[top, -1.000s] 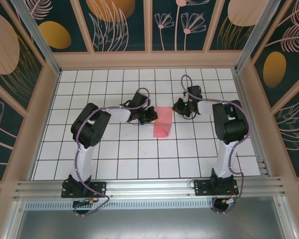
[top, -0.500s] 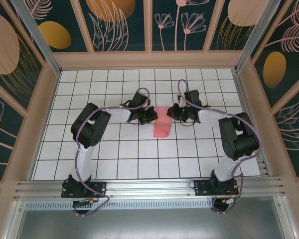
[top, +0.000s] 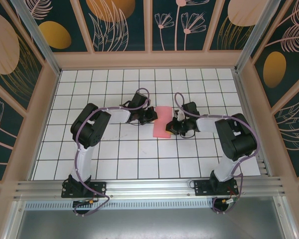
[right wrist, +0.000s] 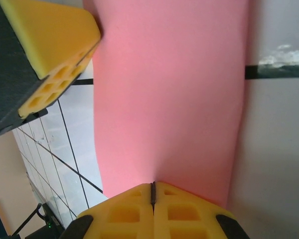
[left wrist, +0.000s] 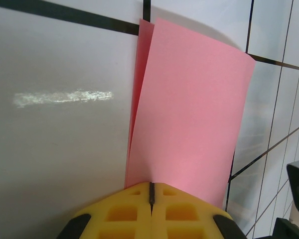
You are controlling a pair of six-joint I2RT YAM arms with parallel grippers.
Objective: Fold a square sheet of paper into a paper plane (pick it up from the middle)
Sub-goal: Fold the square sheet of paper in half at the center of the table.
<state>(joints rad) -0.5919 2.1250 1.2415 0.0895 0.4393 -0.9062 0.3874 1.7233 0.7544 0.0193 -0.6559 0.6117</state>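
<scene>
The square sheet of paper (top: pixel 162 122) lies folded in half on the white grid table (top: pixel 114 159), a narrow pink rectangle between the two arms. In the left wrist view the paper (left wrist: pixel 189 104) shows two layers, slightly offset at its left edge. My left gripper (top: pixel 151 115) is shut, its yellow tips (left wrist: pixel 151 185) resting on the sheet's left edge. My right gripper (top: pixel 172 127) is shut too, and its tips (right wrist: pixel 152 184) sit on the paper (right wrist: pixel 169 99) at the lower right side. The left gripper's yellow fingers (right wrist: pixel 50 45) show in the right wrist view's top left corner.
Wooden side walls (top: pixel 32 129) and a back wall (top: pixel 149 59) enclose the table. An aluminium rail (top: pixel 149 186) runs along the near edge, carrying both arm bases. A scuffed white smear (left wrist: pixel 62 97) marks the tile left of the paper.
The right gripper swung from the sheet's upper right down onto its lower right part. The curled, bulging lower end of the paper now lies flat. The left gripper stayed put.
</scene>
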